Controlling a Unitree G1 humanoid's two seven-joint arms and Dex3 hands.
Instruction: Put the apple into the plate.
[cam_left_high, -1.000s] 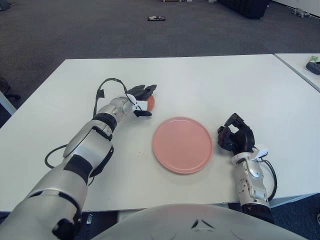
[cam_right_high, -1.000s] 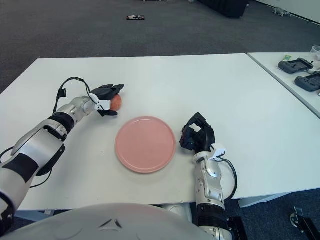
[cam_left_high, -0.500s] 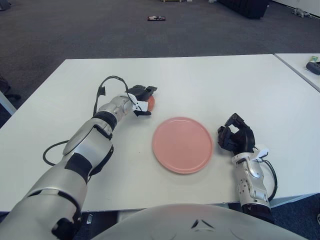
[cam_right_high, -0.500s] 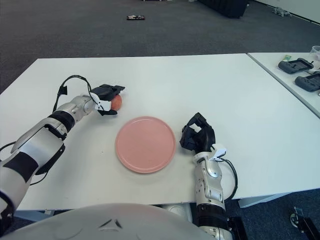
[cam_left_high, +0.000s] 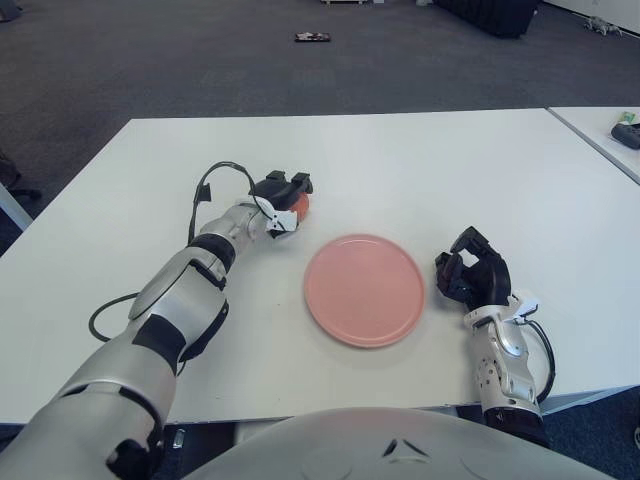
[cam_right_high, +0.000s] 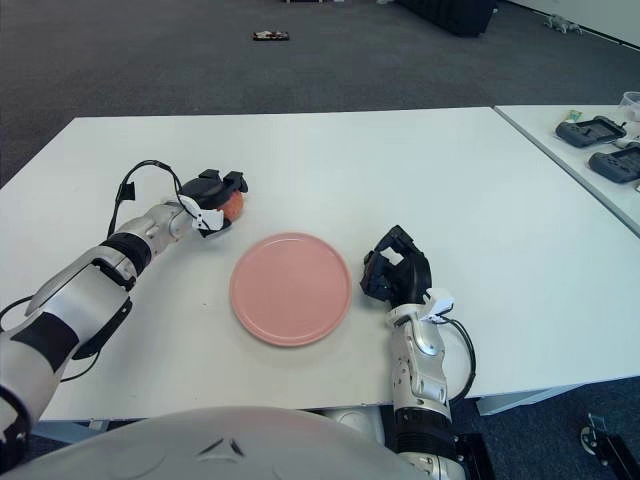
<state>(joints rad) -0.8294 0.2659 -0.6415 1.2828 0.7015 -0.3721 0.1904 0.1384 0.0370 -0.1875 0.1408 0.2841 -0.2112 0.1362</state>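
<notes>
Plate (cam_left_high: 365, 289) held nothing; my left hand (cam_left_high: 276, 203) fingers clamped the half-hidden apple (cam_left_high: 299, 205) up-left of it; right hand (cam_left_high: 472, 277) curled, plate's right.

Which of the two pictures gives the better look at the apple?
The right eye view, slightly: more of the apple shows past the left hand curled over it. The left eye view shows only a sliver of red beside the dark fingers. In both it sits on the table, left of the plate.

White table (cam_left_high: 420, 160); dark controllers (cam_right_high: 600, 145) on neighbouring table (cam_right_high: 560, 135)
</notes>
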